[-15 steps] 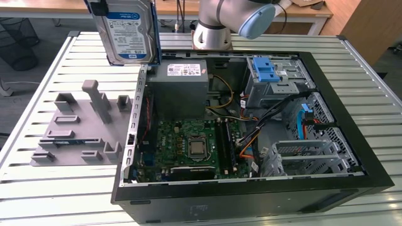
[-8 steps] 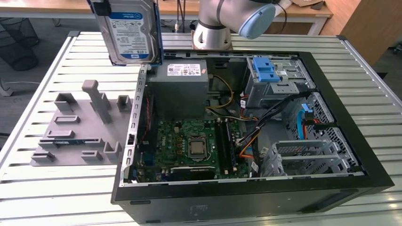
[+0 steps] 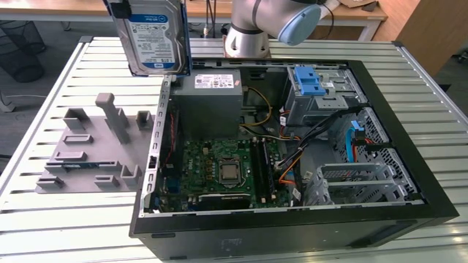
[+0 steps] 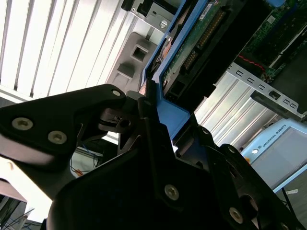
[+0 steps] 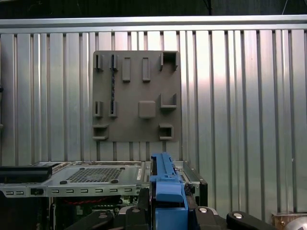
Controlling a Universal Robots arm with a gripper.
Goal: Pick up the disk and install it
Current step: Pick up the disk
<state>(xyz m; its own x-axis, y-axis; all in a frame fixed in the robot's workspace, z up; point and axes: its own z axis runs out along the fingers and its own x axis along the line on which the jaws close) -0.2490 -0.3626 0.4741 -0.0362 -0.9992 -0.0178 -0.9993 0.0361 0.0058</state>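
Above the slatted table [image 3: 44, 219], at its far side, I hold the disk [image 3: 155, 35] aloft.
From the exterior view's left: the grey moulded fixture plate [image 3: 87, 148]. Then the smooth silver disk, upright, long axis vertical, straight below my gripper [image 4: 152, 98], which is clamped on its blue plastic frame. Rightward sits the open computer case [image 3: 431, 203] with its perforated metal drive cage [image 3: 365, 178].

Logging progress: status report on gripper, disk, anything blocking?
Gripper shut on the disk by its blue frame. Disk held upright in the air near the open computer case, not installed. Nothing visibly blocking.
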